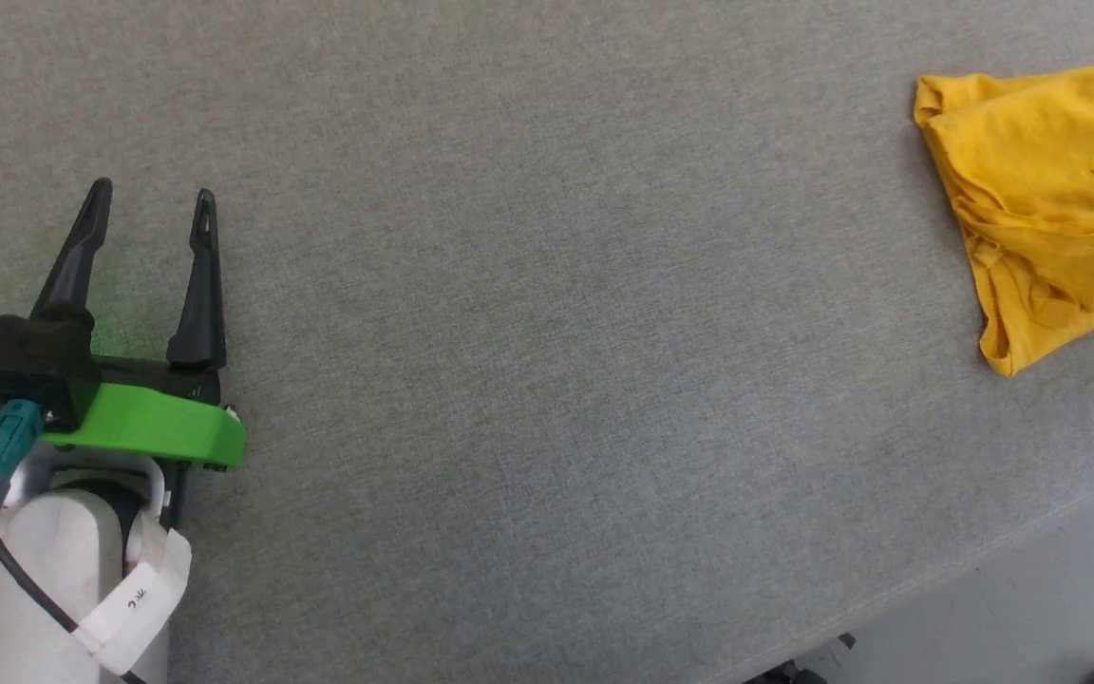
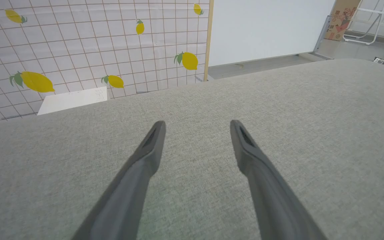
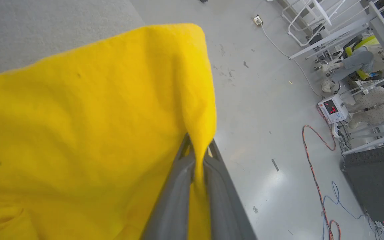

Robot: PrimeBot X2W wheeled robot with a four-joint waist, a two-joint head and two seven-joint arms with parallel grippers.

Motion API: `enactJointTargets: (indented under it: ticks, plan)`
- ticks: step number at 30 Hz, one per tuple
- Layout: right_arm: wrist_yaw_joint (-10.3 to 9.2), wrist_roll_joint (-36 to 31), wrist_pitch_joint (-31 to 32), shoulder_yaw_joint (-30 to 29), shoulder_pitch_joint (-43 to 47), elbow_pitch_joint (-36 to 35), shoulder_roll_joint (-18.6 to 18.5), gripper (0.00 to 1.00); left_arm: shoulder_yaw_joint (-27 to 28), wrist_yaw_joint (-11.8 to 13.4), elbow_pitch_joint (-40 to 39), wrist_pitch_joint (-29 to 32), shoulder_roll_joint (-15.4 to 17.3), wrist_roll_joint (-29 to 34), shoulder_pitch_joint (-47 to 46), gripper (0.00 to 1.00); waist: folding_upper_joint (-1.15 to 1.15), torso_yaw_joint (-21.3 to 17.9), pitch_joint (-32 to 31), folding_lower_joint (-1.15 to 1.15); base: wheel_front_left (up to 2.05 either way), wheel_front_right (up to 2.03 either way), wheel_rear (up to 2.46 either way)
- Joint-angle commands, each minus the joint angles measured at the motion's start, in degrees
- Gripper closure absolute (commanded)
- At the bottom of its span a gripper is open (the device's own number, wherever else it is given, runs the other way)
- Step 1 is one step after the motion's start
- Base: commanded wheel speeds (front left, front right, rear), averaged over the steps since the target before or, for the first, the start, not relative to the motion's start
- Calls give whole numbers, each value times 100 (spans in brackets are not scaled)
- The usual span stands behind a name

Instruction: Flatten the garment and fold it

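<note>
Right pincer [image 3: 198, 148] pinches the garment [image 3: 78, 116] — left pincer [image 1: 153, 193] gapes empty over the table [image 1: 547, 380].

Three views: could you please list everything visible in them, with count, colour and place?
garment: one, bright yellow, crumpled on the table at the upper right of the head view, one edge pinched.
table: one, grey fabric top, beneath the garment.
backdrop: one, white grid with six yellow lemon prints, beyond the table in the left wrist view.
wall panel: one, white, right of the backdrop.
cardboard box: one, brown, beside the panel's far end.
floor: pale grey, beside the table.
cables: several, orange and blue, on the floor.
device: one, white with a red display, on the floor.
left gripper: dark fingers, open over bare table.
right gripper: dark fingers, shut on the garment.
</note>
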Motion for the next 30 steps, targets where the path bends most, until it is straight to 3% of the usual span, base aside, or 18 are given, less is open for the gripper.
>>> enactJointTargets:
  ticks: [1, 3, 5, 12, 17, 21, 25, 30]
  plan:
    - [-11, -142, -157, -143, -161, 54, 44, 100, 15, -19, -46, 15, 55, 7, -31, 0, 0, 20, 65, -1, 0, 0, 0]
    - [-11, -288, -292, -335, -237, 174, 73, 100, 16, -11, -59, 28, 65, -5, -11, 0, 0, 29, 39, -1, 0, 0, 0]
    - [-11, -436, -417, -447, -293, 331, 75, 0, 3, 0, -29, 23, 57, -17, 7, 0, 0, 46, -25, -1, 0, 0, 0]
    - [-11, -469, -1300, -412, -423, 912, -171, 0, -120, 60, 363, -284, -186, -151, 47, 0, 0, 244, -564, -1, 0, 0, 0]
    - [-11, 93, -2008, 94, -386, 1350, -335, 0, -179, 127, 903, -631, -470, -327, 201, 0, 0, 518, -1230, -1, 0, 0, 0]
    - [-11, 877, -2436, 781, -212, 1458, -227, 0, -219, 158, 1316, -809, -683, -477, 374, 0, 0, 783, -1775, -1, 0, 0, 0]
    - [-11, 1924, -2596, 1555, 264, 1024, 14, 0, -302, 165, 1583, -909, -817, -576, 534, 0, 0, 1040, -2192, -1, 0, 0, 0]
    - [-11, 2835, -2630, 2412, 1348, -232, 224, 0, -403, 140, 1839, -1003, -922, -678, 634, 0, 0, 1352, -2577, -1, 0, 0, 0]
